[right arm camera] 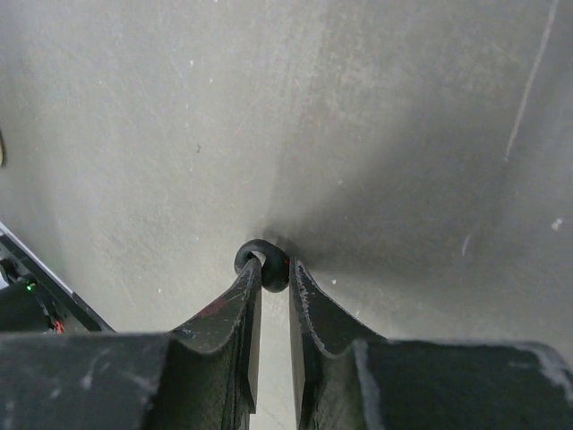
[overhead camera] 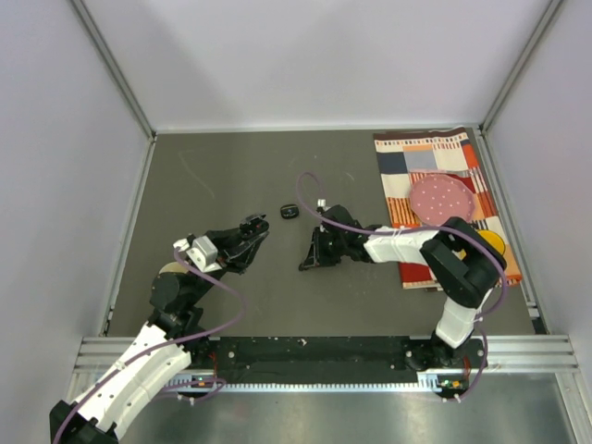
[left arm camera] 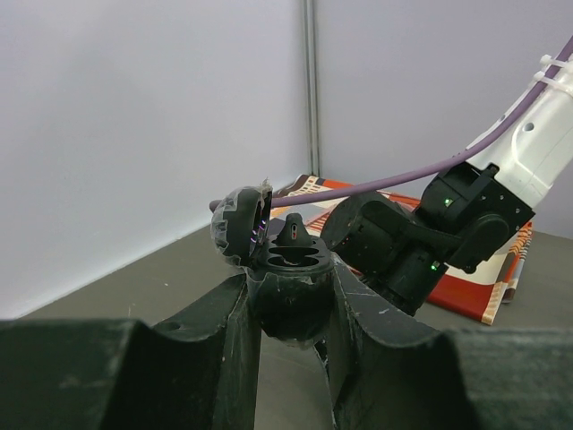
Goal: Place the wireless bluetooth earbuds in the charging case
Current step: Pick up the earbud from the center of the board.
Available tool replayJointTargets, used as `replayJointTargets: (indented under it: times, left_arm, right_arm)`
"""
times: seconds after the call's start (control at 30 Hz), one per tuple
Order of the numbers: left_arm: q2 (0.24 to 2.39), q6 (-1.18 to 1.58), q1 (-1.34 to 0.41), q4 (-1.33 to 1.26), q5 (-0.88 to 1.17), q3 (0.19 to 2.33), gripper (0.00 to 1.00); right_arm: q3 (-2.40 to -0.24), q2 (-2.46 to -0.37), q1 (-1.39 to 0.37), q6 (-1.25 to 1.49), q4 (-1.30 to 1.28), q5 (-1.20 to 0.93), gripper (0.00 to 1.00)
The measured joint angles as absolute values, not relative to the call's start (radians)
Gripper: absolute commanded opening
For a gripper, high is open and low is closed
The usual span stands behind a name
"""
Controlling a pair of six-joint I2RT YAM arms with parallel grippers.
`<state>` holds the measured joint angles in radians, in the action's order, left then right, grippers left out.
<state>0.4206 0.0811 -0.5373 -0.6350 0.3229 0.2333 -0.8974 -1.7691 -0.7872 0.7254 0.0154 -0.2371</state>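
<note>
L gripper is clamped round the charging case, holding it off the table w/ its lid flipped open to the left in the wrist view. R gripper points down at the grey table, fingers nearly together, pinching 1 tiny black earbud at their tips; the bud seems to rest on the tabletop. Beyond the 2 grippers a black oval pod lies alone. A striped cloth w/ a pink dotted plate sits far right.
</note>
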Motion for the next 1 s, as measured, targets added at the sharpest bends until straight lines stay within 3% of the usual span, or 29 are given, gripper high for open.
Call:
replayJointTargets:
  times: [0.23, 0.43, 1.0]
  left_arm:
    - [0.421, 0.081, -0.537, -0.634, 0.319, 0.233, 0.00]
    - [0.421, 0.084, -0.537, -0.634, 0.318, 0.233, 0.00]
    - [0.408, 0.084, -0.537, -0.624, 0.297, 0.233, 0.00]
  right_arm:
    - [-0.835, -1.703, -0.791, 0.874, -0.004, -0.173, 0.03]
    - [-0.812, -1.682, -0.796, 0.964, 0.000, -0.131, 0.07]
    - [-0.932, -1.779, -0.799, 0.873, -0.028, -0.123, 0.17]
